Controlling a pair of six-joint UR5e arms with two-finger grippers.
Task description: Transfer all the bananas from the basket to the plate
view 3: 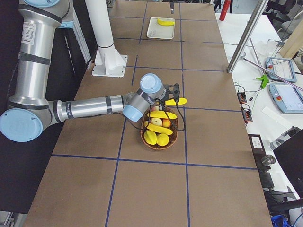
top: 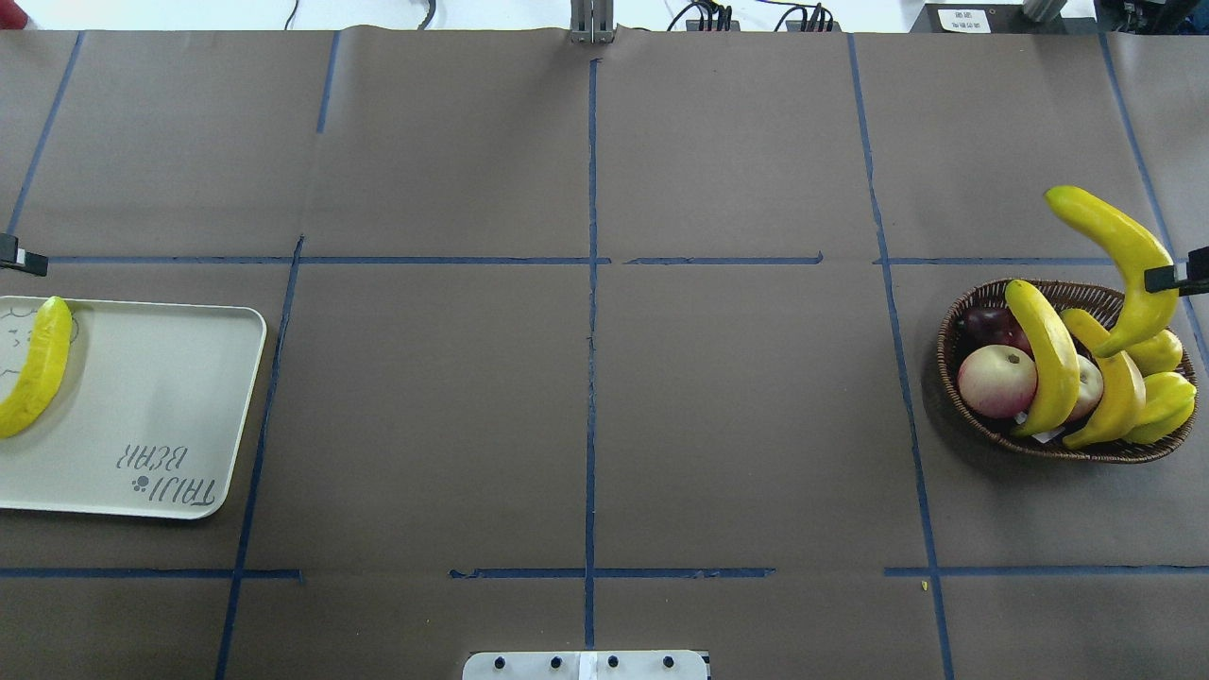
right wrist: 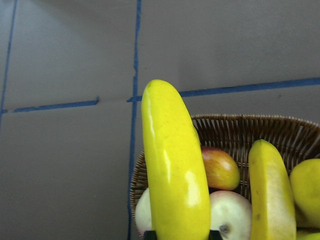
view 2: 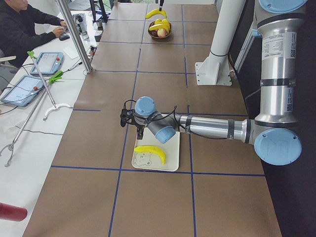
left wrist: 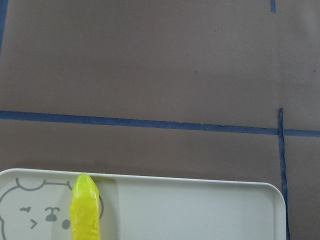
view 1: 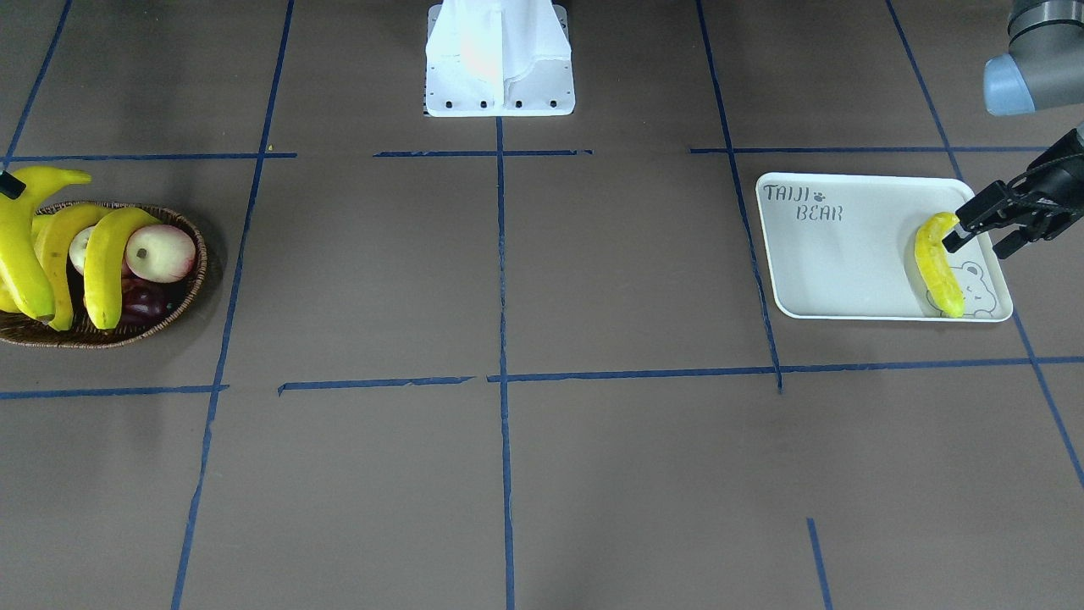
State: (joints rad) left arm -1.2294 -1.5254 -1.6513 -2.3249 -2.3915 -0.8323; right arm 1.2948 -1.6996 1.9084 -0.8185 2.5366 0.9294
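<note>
My right gripper (top: 1176,277) is shut on a yellow banana (top: 1119,255) and holds it above the wicker basket (top: 954,378) at the table's right end. The right wrist view shows this banana (right wrist: 175,170) over the basket rim (right wrist: 240,130). Two more bananas (top: 1048,359) (top: 1115,397) lie across the fruit in the basket. One banana (view 1: 936,267) lies on the white "TAIJI BEAR" plate (view 1: 847,263), over the bear face. My left gripper (view 1: 974,246) is open and empty beside that banana's far end.
The basket also holds a pale red apple (top: 996,381), a dark fruit (top: 987,326) and yellow-green fruit (top: 1166,406). The robot's white base (view 1: 500,59) stands at mid-table. Blue tape lines cross the brown table cover.
</note>
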